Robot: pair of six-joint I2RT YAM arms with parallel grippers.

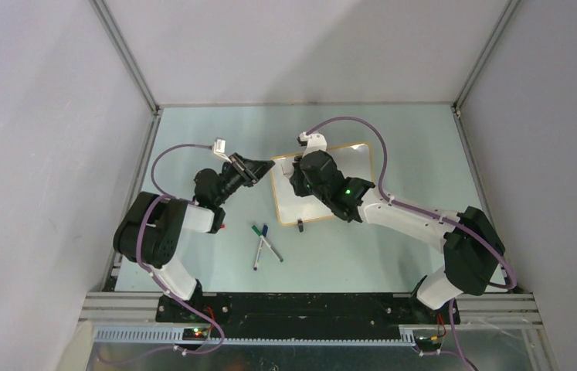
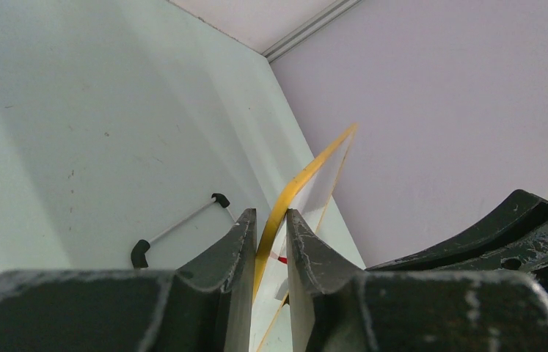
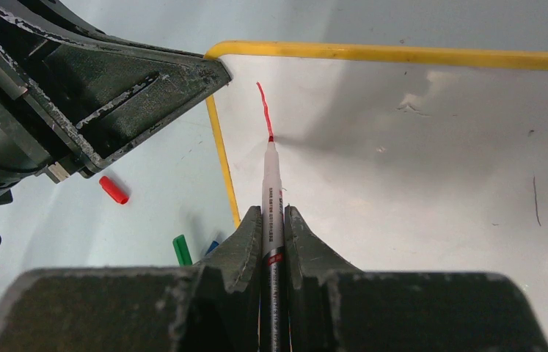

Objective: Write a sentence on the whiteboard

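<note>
Overhead, the left arm (image 1: 165, 232) bends up from its base at 7 o'clock and angles toward 2 o'clock. The right arm (image 1: 416, 216) sweeps from its base at 5 o'clock toward 10 o'clock, with its wrist hanging over the whiteboard (image 1: 354, 166).

The whiteboard lies near the middle of the worktop (image 1: 424, 154), slightly turned. The left gripper (image 2: 271, 242) is narrowed onto the board's yellow frame, pinching the edge near the corner at 10 o'clock, one finger on each side. The right gripper (image 3: 272, 235) is clamped tight on a marker (image 3: 272, 183) that points away from the wrist toward 12 o'clock. The marker's red tip touches the white surface just inside that same corner. A short red stroke (image 3: 262, 110) runs from the tip toward the top frame, close beside the left gripper's finger.

From the tip toward 3 o'clock the board surface is bare white, apart from a faint thin dark mark. A red cap (image 3: 113, 189) lies on the worktop just off the board's left edge. A few loose markers (image 1: 262, 243) are crossed at the board's 7 o'clock. Open worktop stretches past the board at 12 and 3 o'clock, up to the walls.
</note>
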